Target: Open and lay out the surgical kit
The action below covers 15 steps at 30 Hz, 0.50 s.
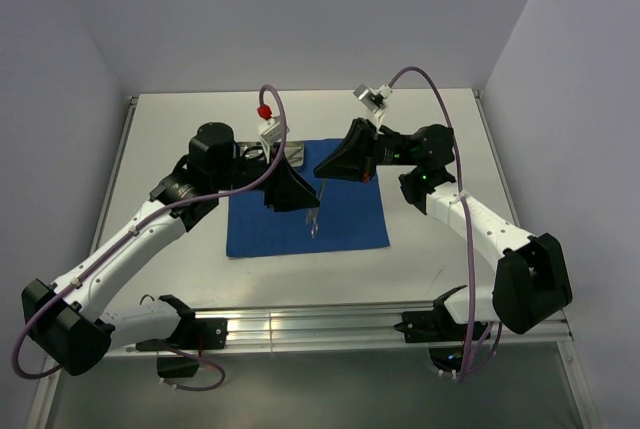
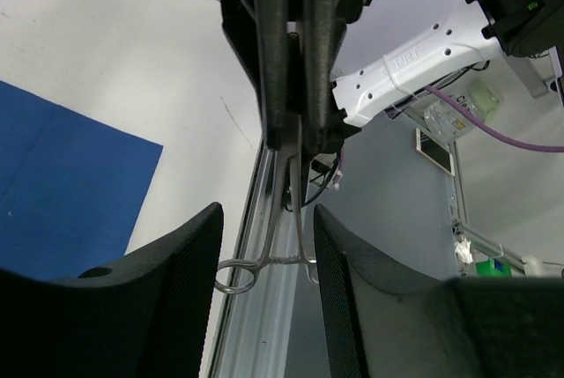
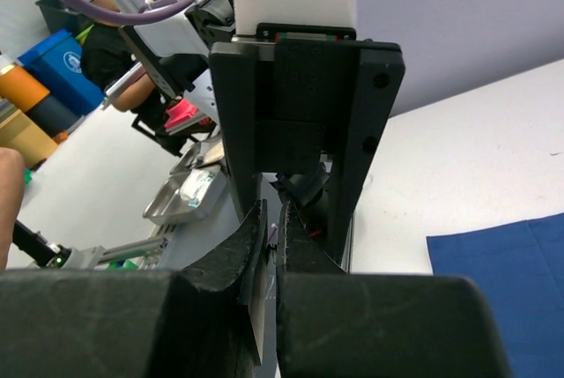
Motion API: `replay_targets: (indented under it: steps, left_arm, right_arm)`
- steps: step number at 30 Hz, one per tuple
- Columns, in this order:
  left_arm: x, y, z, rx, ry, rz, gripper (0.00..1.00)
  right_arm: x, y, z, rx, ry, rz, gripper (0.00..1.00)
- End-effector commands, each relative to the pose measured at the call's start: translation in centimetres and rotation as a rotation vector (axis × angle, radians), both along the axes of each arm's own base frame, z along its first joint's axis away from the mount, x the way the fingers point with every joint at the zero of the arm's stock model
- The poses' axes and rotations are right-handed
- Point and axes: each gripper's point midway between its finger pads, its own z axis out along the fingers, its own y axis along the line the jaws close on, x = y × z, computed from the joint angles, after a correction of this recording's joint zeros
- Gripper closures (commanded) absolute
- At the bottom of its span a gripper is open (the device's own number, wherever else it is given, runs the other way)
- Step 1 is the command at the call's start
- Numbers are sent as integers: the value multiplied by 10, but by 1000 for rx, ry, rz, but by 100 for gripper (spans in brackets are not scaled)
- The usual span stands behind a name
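The royal-blue cloth lies flat on the white table; it also shows in the left wrist view and the right wrist view. My right gripper is shut on the tip of a ring-handled steel clamp and holds it hanging above the cloth. In the left wrist view the clamp hangs with its ring handles between my open left gripper's fingers, not gripped. My left gripper stands beside the clamp. The steel tray holds the white-green packet. The other instruments are hidden.
The tray sits at the cloth's far edge, mostly hidden behind my left arm. An aluminium rail runs along the table's near edge. Walls close in at the left, right and back.
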Motion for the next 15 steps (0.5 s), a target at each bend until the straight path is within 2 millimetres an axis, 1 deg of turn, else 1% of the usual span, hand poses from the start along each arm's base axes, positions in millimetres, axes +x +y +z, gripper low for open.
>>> replay_targets:
  steps: [1,3,7,10,11,15]
  left_arm:
    - [-5,-3,18,-28,-78,-25,50]
    - [-7,-3,17,-28,-80,-30,50]
    - [-7,-4,16,-20,-86,-28,54]
    - [-6,-4,12,-5,-82,-27,61]
    - [-7,-4,10,1,-77,-29,62]
    - [-7,-7,7,14,-72,-38,61]
  right_arm:
    - [-6,-1,22,33,-89,1,100]
    - [-6,0,22,33,-87,-2,100]
    - [-6,0,22,29,-85,0,100]
    - [-5,0,22,30,-86,-2,100]
    - [-6,0,22,28,-85,-1,100]
    - [-6,0,22,25,-83,5,100]
